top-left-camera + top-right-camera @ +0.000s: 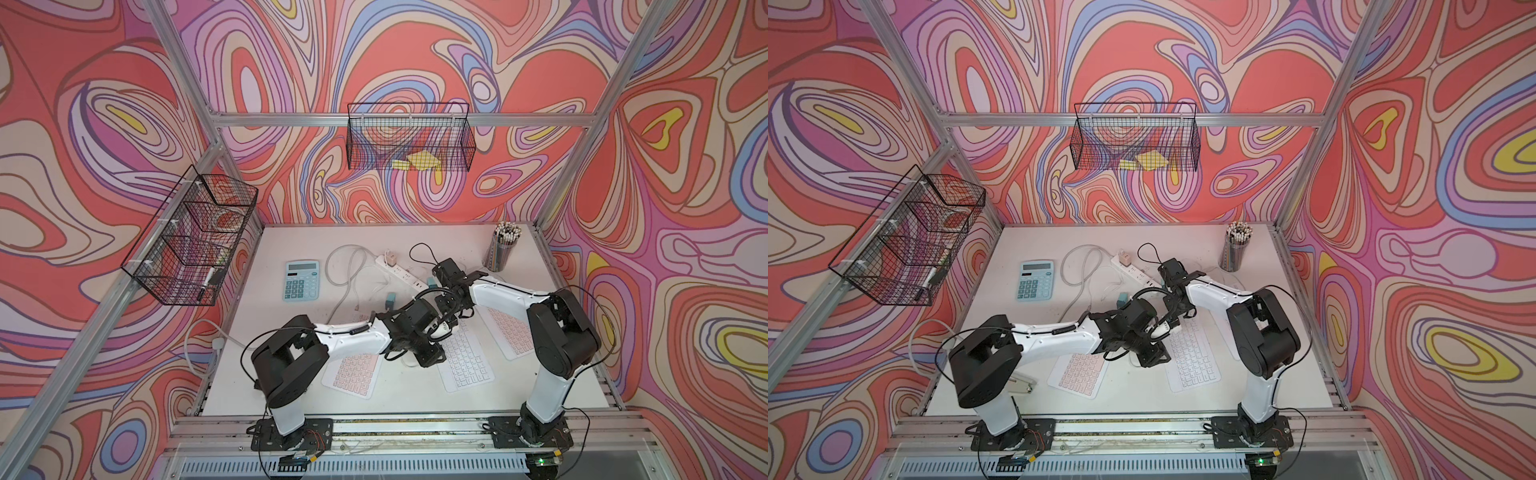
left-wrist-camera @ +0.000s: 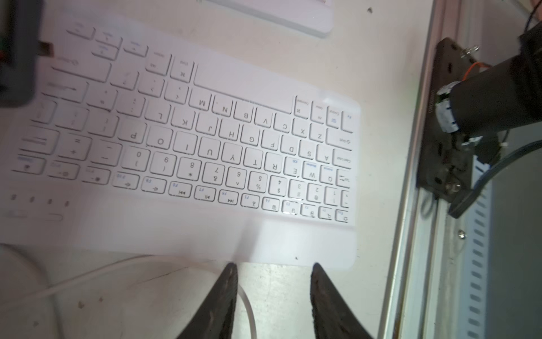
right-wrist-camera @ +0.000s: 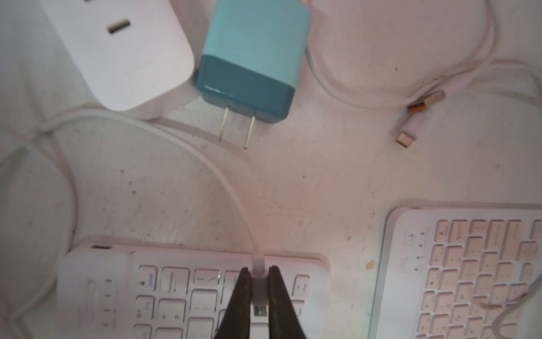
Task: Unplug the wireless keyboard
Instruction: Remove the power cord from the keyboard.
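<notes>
White keyboard (image 3: 176,293) lies directly under the right gripper (image 3: 259,270), with the plug (image 3: 259,286) of the cable (image 3: 223,182) between the jaws and its metal tip bare above the keys. Key legends are legible in the left wrist view: letters Q to P, digits, Caps Lock. Right jaws are pinched tight on the plug. The left gripper (image 2: 274,265) hovers just beside the keyboard's function-row edge, jaws partly apart and gripping nothing, with the cable passing under one finger.
</notes>
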